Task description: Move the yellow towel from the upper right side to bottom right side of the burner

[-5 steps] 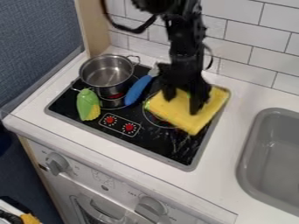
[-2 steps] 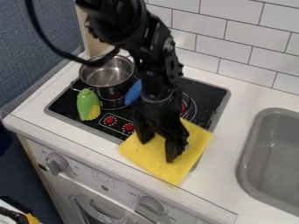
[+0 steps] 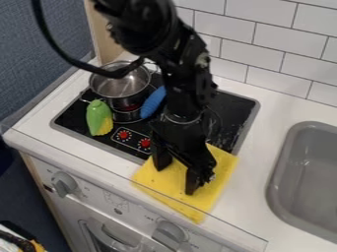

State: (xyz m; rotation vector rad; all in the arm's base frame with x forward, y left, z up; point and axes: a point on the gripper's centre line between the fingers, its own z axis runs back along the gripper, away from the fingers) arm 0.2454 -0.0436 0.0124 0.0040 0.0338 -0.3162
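Going L to R, all rel. to the burner (image 3: pixel 231 114): a blue-gray wall (image 3: pixel 39 44) is standing off its L side, and a gray oven knob (image 3: pixel 64 184) is sitting on the front panel, below its lower L. On the burner's L part, a green-and-yellow toy (image 3: pixel 99 117) is lying near the L edge, and a metal pot (image 3: pixel 119 82) is standing at the upper L, just behind the toy. Two red dials (image 3: pixel 134 139) are showing at the burner's front, R of the toy, w/ a blue item (image 3: pixel 153 101) lying behind them, just R of the pot. The black arm is coming in from the top and crossing over the burner's mid — its gripper (image 3: pixel 176 177) is pointing down past the front edge, fingers spreading wide w/ a clear gap btwn tips, both over the yellow towel (image 3: pixel 216 184). The towel is lying at the burner's bottom R — upper part overlapping that corner, the rest covering the counter (image 3: pixel 247 197) in front, lower tip crossing the counter's front edge. White tiles (image 3: pixel 276 44) are rising behind the burner, and a gray sink (image 3: pixel 309 172) is sitting off its R side.
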